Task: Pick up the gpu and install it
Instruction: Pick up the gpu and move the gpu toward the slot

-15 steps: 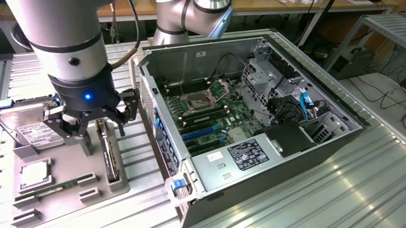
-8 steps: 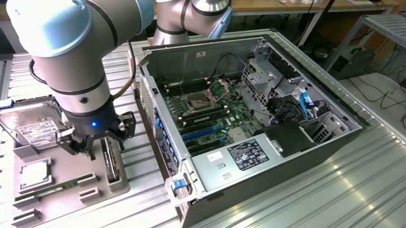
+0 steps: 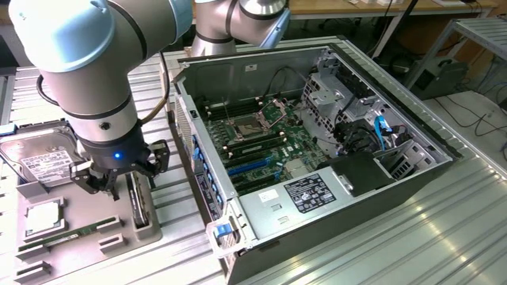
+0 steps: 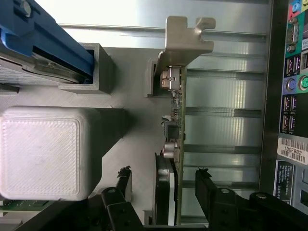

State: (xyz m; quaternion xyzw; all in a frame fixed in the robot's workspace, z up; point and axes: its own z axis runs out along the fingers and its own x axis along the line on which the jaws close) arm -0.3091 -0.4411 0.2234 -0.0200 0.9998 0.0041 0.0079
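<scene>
1 gpu (image 4: 176,110) stands edgewise in its grey tray (image 4: 134,130), claw (image 4: 163,170) wide astride it.

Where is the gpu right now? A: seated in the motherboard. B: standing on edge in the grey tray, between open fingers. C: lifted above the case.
B: the gpu stands on edge in the grey tray, with the gripper open astride it and a gap on each side.

Bright, even light turns the ribbed metal table (image 3: 443,237) to white glare at the exterior view's four o'clock, leaves the computer case (image 3: 237,74) interior softly shaded, and in the wrist view gleams off the gpu (image 4: 178,125) bracket and the white block (image 4: 43,149).
</scene>
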